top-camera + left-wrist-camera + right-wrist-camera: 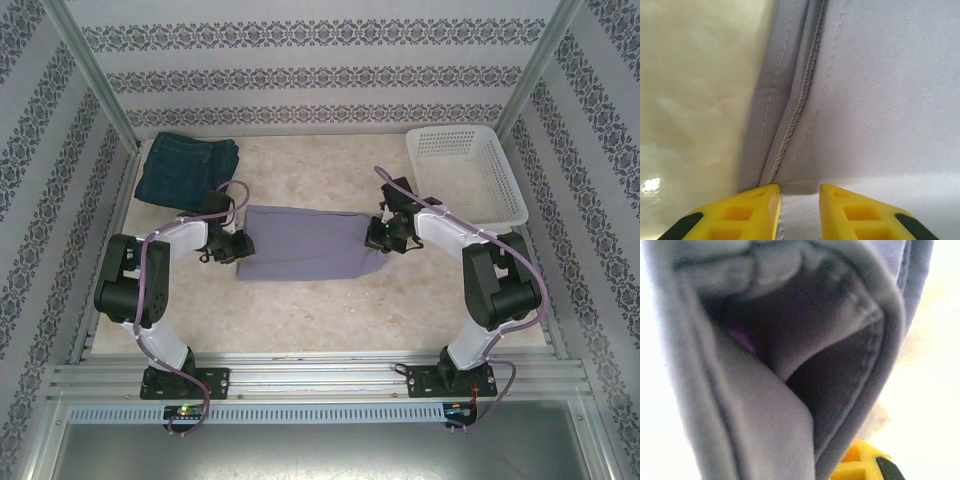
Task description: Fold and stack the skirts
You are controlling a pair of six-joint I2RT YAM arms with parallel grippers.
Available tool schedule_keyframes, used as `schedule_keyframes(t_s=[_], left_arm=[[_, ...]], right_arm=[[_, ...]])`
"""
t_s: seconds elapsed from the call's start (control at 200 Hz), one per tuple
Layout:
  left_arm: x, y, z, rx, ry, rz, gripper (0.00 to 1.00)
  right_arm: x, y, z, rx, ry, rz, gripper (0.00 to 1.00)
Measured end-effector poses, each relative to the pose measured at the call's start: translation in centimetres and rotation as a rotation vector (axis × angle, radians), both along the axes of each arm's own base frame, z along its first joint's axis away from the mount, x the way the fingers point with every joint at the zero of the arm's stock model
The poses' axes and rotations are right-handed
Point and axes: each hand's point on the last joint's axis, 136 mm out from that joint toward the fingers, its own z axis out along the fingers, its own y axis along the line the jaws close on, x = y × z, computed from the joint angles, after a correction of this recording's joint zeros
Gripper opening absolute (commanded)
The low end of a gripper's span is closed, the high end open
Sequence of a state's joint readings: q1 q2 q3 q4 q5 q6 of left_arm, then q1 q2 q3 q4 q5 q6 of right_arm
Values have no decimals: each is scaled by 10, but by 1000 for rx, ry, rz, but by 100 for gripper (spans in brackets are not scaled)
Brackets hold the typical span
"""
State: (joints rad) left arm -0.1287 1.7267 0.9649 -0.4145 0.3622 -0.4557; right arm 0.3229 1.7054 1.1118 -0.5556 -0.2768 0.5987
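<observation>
We see the light lavender-grey cloth skirt (305,243) spread nearly flat at the centre of the desk (300,315); the left claw (232,247) sits at its 9 o'clock edge, yellow fingers (757,210) parted over the stitched seam there; the right claw (378,237) sits at its 3 o'clock edge, clenched on a bunched fold of the same skirt. A folded dark blue denim skirt (187,170) lies at the desk's 10 o'clock corner; a white plastic lattice basket (465,170) stands at 2 o'clock.
</observation>
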Motion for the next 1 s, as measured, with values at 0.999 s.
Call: schedule_keyframes(t_s=[0.999], left_arm=[[-7, -20, 5, -124, 27, -20, 31]], right_arm=[[9, 170, 42, -122, 0, 204, 1]])
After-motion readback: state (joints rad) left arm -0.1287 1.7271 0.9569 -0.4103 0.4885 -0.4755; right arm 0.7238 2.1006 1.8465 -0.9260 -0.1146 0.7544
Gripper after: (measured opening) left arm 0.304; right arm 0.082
